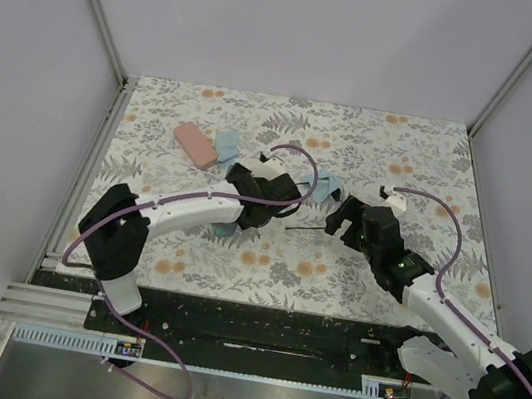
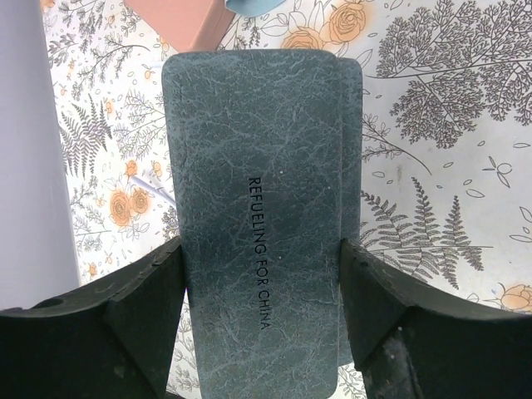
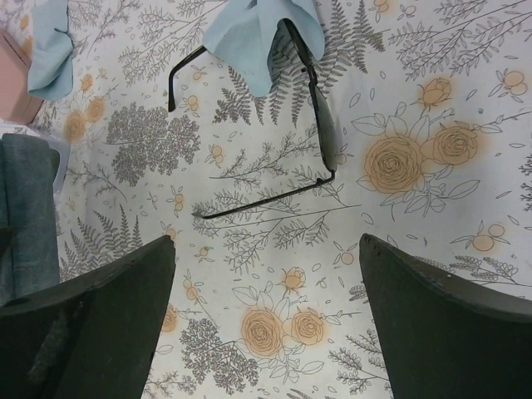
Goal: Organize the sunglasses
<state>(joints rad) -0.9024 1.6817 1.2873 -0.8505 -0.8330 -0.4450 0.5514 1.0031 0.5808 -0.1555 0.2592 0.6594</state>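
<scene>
Two roles, apparently. Pinches the grey-blue case [image 2: 262, 150] across its width with the left gripper [image 2: 262, 287], one finger [image 2: 141, 299] pressed against each long side; probably holds it so to keep it steady and ready to receive a pair. Hovers the right gripper [image 3: 266, 274] over the black-framed sunglasses [image 3: 322, 125] with fingers [image 3: 108, 316] spread wide and nothing between them, likely lined up for a pick. Finds that pair lying on the surface [image 3: 432, 316] mid-scene, right of the held case, temples unfolded, far end tucked under a light blue cloth [image 3: 258, 33]; hence a likely need to free and fold it before casing.

Shows, from the left wrist alone, the clamp on the case and its printed lettering. Shows, from the right wrist alone, the frame's partly covered outline and the cloth overlap. Gives, from the top view, just one thin black temple between the two grippers, yet also the pink case [image 1: 195, 145] lying far left
</scene>
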